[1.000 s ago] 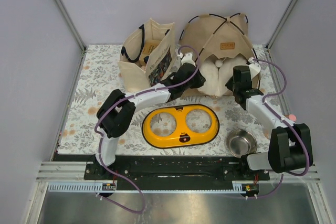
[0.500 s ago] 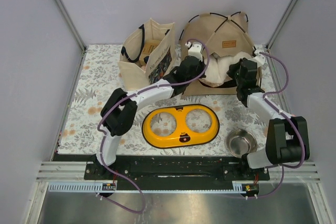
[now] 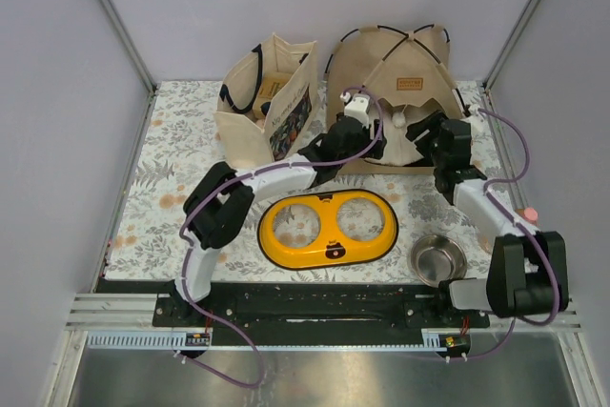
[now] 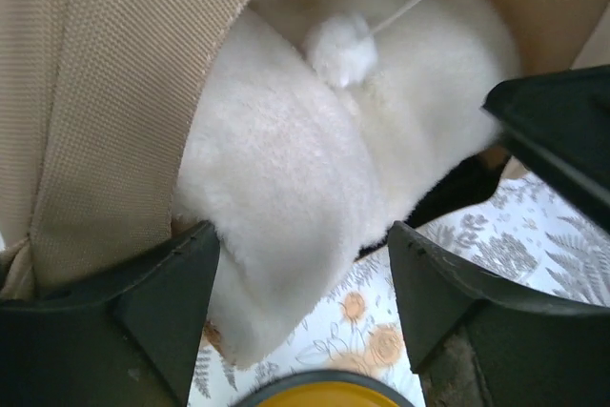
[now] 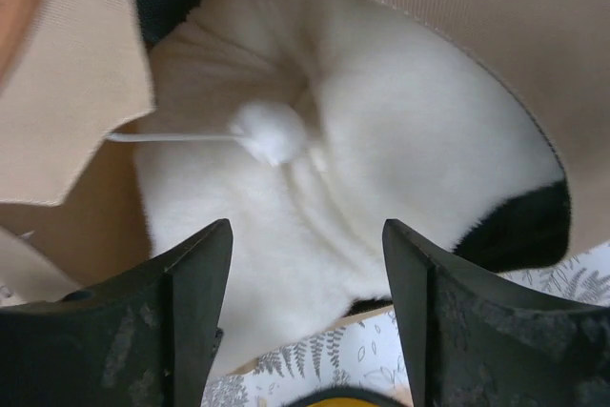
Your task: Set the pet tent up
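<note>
On the floral tablecloth [image 3: 162, 178], pale walls [image 3: 238, 7] around, pet tent [image 3: 405, 54] stands — left gripper [image 4: 303, 245], right gripper [image 5: 307, 235] spread, empty.

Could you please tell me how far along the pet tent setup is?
Done: the pet tent stands domed on its poles, with the cream pillow lying in the doorway by the pompom. In hand: nothing; the left gripper and right gripper are both open at the doorway. Left: the pillow's near edge lies just inside the tent's front rim and probably needs pushing in.
</note>
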You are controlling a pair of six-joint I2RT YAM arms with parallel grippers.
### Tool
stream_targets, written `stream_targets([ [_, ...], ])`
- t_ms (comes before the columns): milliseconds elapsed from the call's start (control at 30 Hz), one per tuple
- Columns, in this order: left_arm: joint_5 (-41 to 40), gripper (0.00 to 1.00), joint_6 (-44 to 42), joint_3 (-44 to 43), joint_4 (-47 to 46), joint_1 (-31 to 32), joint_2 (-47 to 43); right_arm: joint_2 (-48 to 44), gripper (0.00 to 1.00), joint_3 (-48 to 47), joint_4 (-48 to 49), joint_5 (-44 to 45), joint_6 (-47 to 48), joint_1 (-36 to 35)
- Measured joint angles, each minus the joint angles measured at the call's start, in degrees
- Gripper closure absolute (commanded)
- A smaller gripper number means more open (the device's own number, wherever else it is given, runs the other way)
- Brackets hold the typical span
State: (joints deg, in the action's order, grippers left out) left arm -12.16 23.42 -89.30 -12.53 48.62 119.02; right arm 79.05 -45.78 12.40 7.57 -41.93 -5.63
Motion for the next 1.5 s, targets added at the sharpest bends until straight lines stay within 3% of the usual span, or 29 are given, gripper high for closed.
stream_targets([
  [100,1.9,0.23,1.2,1.9,0.0,0.2,-2.2,-6.1,0.29,0.6,-3.7,1.0,0.0,0.0],
  [333,3.5,0.23,5.1,7.1,-1.9,0.2,-10.7,-11.8,0.51,3.1,-5.6,0.2,0.1,0.0],
  [400,3.3,0.22,5.7,9.1,-2.4,0.1,-13.6,-10.2,0.58,3.7,-5.4,-1.6,0.0,0.0],
  [667,1.4,0.18,6.6,19.5,-0.2,0.1,-25.0,2.3,0.60,3.6,-3.9,-7.5,-0.1,-2.2],
  [833,-0.4,0.15,6.7,26.1,3.1,0.1,-31.4,10.3,0.67,-1.7,-2.6,-8.7,0.1,-4.6],
  [1133,-3.0,0.14,9.6,36.2,6.4,0.0,-41.1,20.5,0.67,-10.4,0.6,-3.4,-1.9,-10.7],
  [1500,-5.4,0.11,10.6,38.0,9.5,0.0,-44.7,24.5,0.55,-12.5,1.8,1.6,-6.4,-12.0],
])
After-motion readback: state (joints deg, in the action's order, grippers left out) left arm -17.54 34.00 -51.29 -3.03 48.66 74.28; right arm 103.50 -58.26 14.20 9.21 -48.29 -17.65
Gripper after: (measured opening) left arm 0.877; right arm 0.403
